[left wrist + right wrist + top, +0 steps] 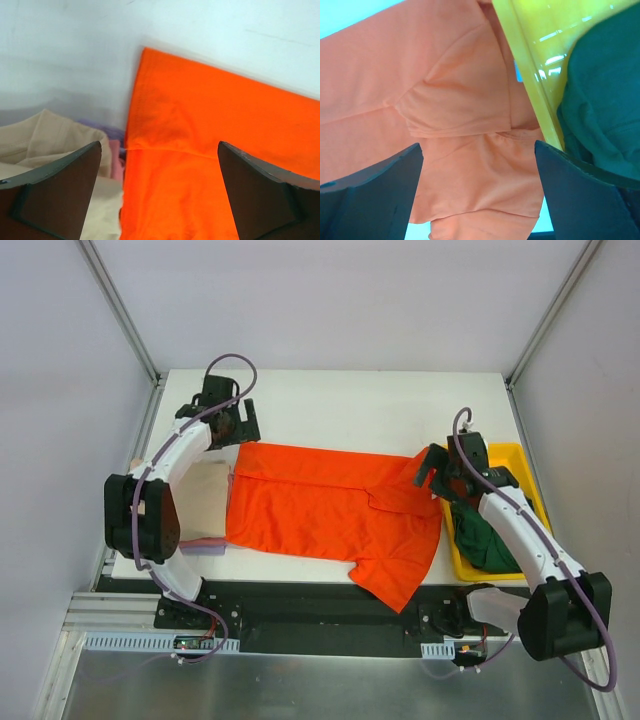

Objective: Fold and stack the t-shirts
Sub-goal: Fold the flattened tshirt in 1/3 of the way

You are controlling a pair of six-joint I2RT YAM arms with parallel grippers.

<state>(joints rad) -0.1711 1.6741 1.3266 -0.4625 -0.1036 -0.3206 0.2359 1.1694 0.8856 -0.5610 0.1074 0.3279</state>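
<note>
left gripper [159,150], right gripper [478,147] spread over orange shirt [320,505]; tan shirt [205,495], yellow tray [515,452] flank it

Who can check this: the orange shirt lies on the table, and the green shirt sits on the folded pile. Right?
Not quite. The green shirt sits in the yellow tray, not on the folded pile; the top view shows it. The orange shirt does lie on the table.

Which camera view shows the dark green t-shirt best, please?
The top external view: the dark green t-shirt lies bunched in the yellow tray, though the right arm crosses it. The right wrist view shows only part of it past the tray's wall; the left wrist view shows none.
</note>
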